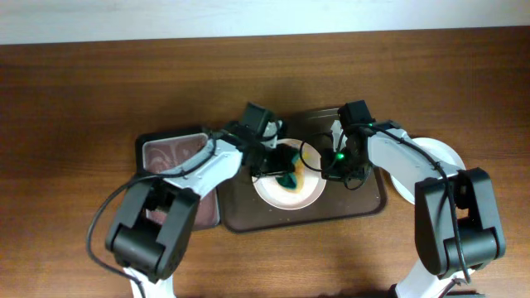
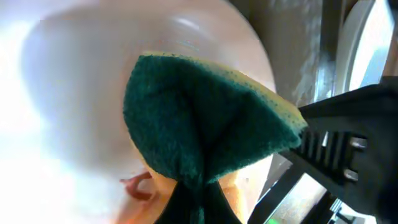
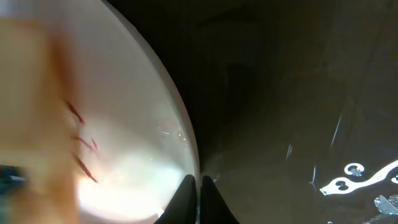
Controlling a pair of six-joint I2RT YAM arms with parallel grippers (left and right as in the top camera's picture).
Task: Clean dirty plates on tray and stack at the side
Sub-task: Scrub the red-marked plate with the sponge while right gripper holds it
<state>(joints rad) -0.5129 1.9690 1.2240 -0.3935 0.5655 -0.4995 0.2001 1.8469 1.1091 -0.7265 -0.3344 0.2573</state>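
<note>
Tray (image 1: 364, 203): dark brown, lying mid-tabletop (image 1: 83, 91).

Plate (image 1: 308, 197): white, round, sitting inside the tray toward its left half. Thin red marks (image 3: 82, 144) show on its face in both wrist views.

Left fingers (image 1: 277, 170): closed on a sponge (image 2: 205, 124) that is green-faced with a yellow edge and folded to a pinch where it is held. The sponge is over the plate's face; contact cannot be confirmed from the blurred close view.

Right fingers (image 3: 185, 200): nearly together, gripping the plate's rim on its right side, one finger on each side of the edge. The dark tray floor lies just beyond the rim.

The two arms meet over the plate — left from the tray's left, right from its right.

Second plate (image 1: 439, 153): white, on the tabletop just beside the tray's right end, partly under the right arm. Marks on it cannot be made out.

Small tray (image 1: 170, 153): black with a pinkish inside, touching or just beside the brown tray's left end — partly covered by the left arm.
</note>
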